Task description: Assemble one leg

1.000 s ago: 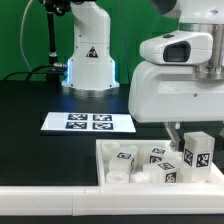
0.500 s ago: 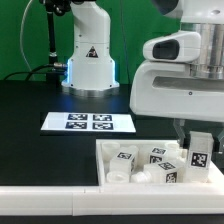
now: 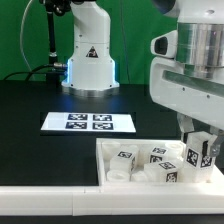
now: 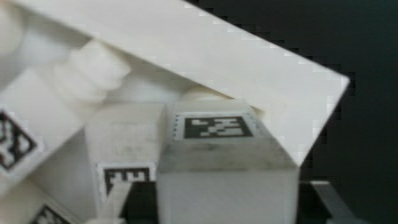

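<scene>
My gripper [image 3: 194,138] is shut on a leg [image 3: 197,152], a small white oblong block with a black-and-white tag on its face. It holds the leg upright, at the right end of the white walled tray [image 3: 105,166]. Several more legs lie in the tray, such as one in the middle [image 3: 158,155] and one to its left [image 3: 124,157]. In the wrist view the held leg [image 4: 222,165] fills the space between my gripper's [image 4: 231,208] dark fingers, with the tray's wall [image 4: 231,50] and another leg [image 4: 121,150] beyond it.
The marker board [image 3: 88,122] lies flat on the black table behind the tray. A second white robot base [image 3: 88,52] stands at the back. A white rail [image 3: 50,205] runs along the front edge.
The arm's body has shifted toward the exterior view's right. The held leg has turned, staying at the tray's right end.
</scene>
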### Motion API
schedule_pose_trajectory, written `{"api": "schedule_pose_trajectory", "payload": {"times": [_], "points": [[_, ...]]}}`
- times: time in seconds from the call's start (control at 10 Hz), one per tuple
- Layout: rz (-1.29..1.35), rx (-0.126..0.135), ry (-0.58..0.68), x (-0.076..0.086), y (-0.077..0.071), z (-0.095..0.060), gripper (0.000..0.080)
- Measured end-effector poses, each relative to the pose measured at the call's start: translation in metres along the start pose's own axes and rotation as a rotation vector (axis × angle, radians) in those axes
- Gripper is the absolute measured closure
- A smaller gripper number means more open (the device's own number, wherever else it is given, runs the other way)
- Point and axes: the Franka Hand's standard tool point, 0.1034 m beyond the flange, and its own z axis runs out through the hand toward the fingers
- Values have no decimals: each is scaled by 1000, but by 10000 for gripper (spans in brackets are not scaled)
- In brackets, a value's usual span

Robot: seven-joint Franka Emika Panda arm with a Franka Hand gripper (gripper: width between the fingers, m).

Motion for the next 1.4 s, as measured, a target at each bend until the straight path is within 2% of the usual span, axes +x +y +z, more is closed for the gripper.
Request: {"api": "schedule_pose_trajectory", "payload": {"times": [0.4, 0.6, 0.7, 0.8, 0.9, 1.0, 1.1, 1.4], "points": [[311, -2, -22, 2, 1, 0, 514], [266, 0, -22, 2, 1, 1, 514], [217, -1, -19, 2, 1, 1, 320], [78, -2, -16, 2, 2, 1, 207], [-137, -2, -13, 3, 2, 2, 167], [-305, -2, -10, -1, 1, 2, 167], [-422, -1, -13, -5, 1, 3, 153], [-679, -6, -3, -3, 1, 3, 151]]}}
